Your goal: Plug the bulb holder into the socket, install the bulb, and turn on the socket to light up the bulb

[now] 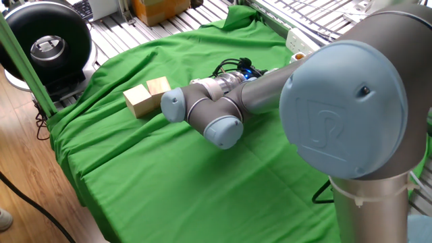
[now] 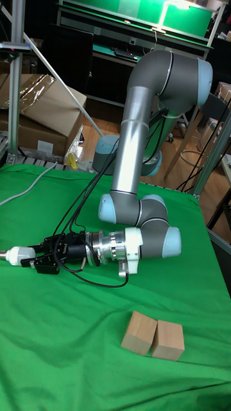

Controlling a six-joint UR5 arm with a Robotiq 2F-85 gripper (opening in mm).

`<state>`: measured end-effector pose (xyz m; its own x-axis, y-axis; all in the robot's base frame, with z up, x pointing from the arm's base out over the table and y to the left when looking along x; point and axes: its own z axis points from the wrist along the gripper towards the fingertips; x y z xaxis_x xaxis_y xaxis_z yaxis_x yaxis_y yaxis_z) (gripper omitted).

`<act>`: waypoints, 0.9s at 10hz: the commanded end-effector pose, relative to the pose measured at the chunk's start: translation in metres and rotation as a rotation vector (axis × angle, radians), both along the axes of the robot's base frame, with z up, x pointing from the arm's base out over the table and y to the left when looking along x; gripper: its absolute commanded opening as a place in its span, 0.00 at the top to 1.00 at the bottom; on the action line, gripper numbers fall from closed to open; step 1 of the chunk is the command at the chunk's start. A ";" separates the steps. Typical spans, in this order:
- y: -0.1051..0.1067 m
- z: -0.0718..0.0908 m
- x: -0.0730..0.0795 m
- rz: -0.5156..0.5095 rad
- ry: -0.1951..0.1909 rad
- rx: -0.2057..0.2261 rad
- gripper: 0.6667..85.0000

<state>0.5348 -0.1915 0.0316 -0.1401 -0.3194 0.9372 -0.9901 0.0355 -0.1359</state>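
Note:
In the tall fixed view my gripper (image 2: 37,259) reaches out level to the left, low over the green cloth (image 2: 77,334). Its black fingers are shut on the bulb (image 2: 19,255), which lies horizontal. The bulb's silver base points at the left frame edge and is partly cut off there. In the fixed view the arm's wrist (image 1: 202,115) hides the gripper and the bulb. A piece of the socket (image 1: 300,42) shows at the back right, behind the arm. The bulb holder is partly in view there too.
Two wooden blocks (image 2: 153,338) (image 1: 145,98) sit side by side on the cloth, on the near side of the wrist. A white cable (image 2: 25,186) runs across the cloth's far left. A black round device (image 1: 47,44) stands beyond the table's corner.

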 end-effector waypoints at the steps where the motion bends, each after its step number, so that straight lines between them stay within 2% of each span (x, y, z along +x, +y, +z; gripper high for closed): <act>1: -0.002 0.002 -0.006 -0.026 -0.007 0.004 0.68; 2: 0.000 0.013 -0.005 -0.024 -0.006 -0.002 0.72; 3: 0.003 0.034 0.001 -0.008 -0.012 -0.004 0.78; 4: 0.009 0.050 0.007 0.004 -0.011 0.018 0.81; 5: 0.018 0.057 0.003 -0.021 -0.002 0.073 0.81; 6: 0.026 0.062 0.004 -0.030 -0.027 0.144 0.85; 7: 0.031 0.067 0.012 -0.029 -0.092 0.237 0.88; 8: 0.032 0.078 0.013 -0.032 -0.128 0.282 0.91; 9: 0.031 0.082 0.002 -0.079 -0.169 0.326 0.99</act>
